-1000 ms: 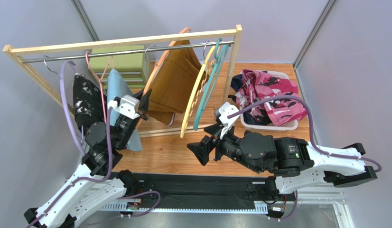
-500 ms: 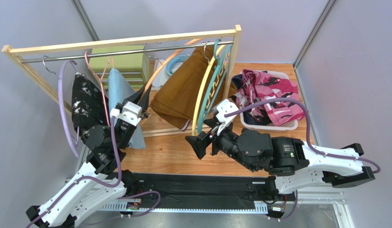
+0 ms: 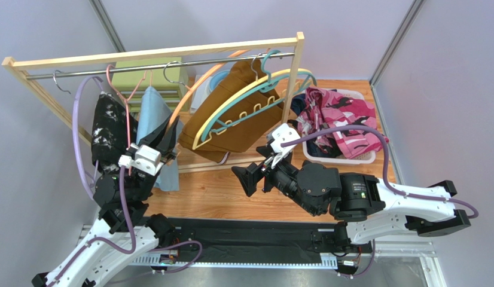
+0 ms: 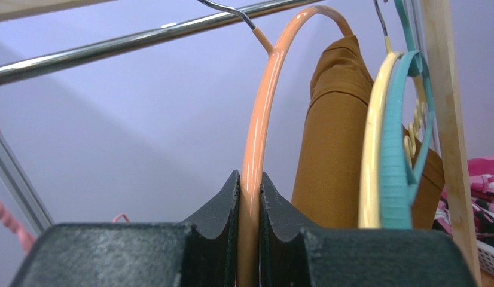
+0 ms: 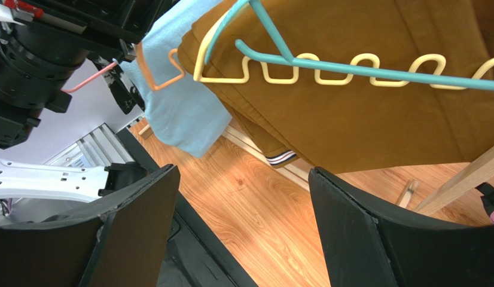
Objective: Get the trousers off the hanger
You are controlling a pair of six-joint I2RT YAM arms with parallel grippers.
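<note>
A: So, nearest first: what are the two hands doing?

B: The left hand is clamped on the lower run of the orange hanger, the rod pinched tight between its fingers. The right hand is spread wide with nothing in it. It sits high over the bench, its gap aimed up at the hem of the mustard-brown trousers.

A: And where do those trousers sit?

B: They appear to be draped on that orange hanger, which hooks over the rail, and they lean towards the wooden post. A yellow hanger and a teal hanger, both bare, lie across the front of the cloth.

A: How will the cloth handle?

B: Soft, floppy and fairly light, I'd judge, with a weave thick enough not to slip. The bunched lower edge by the striped trim looks the best hold. From there I would draw it down and towards the arms.

A: Room to move?

B: The bench is open below and in front. The light blue trousers hang just beside on the left, with the black speckled trousers beyond them. The two bare hangers could snag. Farther right, the basket already holds the pink floral trousers.
</note>
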